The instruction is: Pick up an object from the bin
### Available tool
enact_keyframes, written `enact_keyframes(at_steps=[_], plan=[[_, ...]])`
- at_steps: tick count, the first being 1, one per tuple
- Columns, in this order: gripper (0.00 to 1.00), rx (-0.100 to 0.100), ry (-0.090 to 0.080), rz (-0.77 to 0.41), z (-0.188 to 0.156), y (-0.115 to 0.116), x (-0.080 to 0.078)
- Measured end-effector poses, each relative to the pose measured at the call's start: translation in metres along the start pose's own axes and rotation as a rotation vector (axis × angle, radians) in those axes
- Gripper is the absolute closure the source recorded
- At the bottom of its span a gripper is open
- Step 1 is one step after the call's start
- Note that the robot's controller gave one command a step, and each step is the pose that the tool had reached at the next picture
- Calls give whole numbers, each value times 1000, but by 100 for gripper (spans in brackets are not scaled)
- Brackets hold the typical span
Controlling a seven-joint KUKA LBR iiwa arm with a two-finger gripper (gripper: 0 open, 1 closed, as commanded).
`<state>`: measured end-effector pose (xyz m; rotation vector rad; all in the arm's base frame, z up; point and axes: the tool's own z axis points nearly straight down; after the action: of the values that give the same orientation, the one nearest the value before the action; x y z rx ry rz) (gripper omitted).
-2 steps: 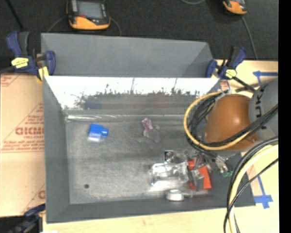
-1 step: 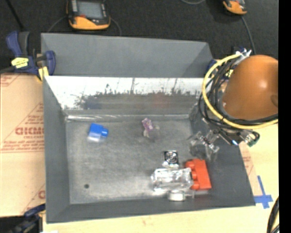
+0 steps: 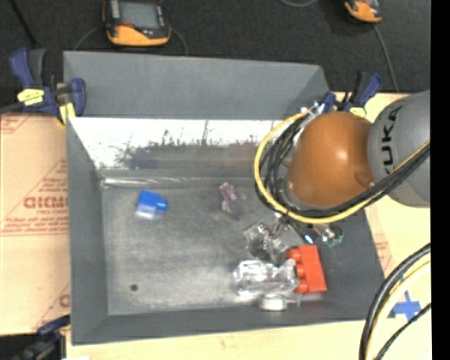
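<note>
My gripper [image 3: 265, 238] hangs low in the right half of the bin, under the orange wrist cover. Just below it lies a clear, shiny plastic piece [image 3: 264, 278] near the front wall. An orange-red block [image 3: 308, 269] rests right beside that piece, to the gripper's lower right. A small purple lump [image 3: 228, 195] sits a little up and to the left of the gripper. Nothing can be made out inside the gripper.
A blue cap-like piece [image 3: 151, 203] lies alone in the left half of the bin floor. A small green thing [image 3: 332, 237] peeks out by the right wall under the arm. The arm and its cables cover the bin's upper right corner.
</note>
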<state>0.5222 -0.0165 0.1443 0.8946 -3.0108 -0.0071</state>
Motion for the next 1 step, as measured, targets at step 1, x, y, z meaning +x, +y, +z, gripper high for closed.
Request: enact_keyframes(at_steps=[1], plan=[[0,5,-3,3,-3,-4,1]])
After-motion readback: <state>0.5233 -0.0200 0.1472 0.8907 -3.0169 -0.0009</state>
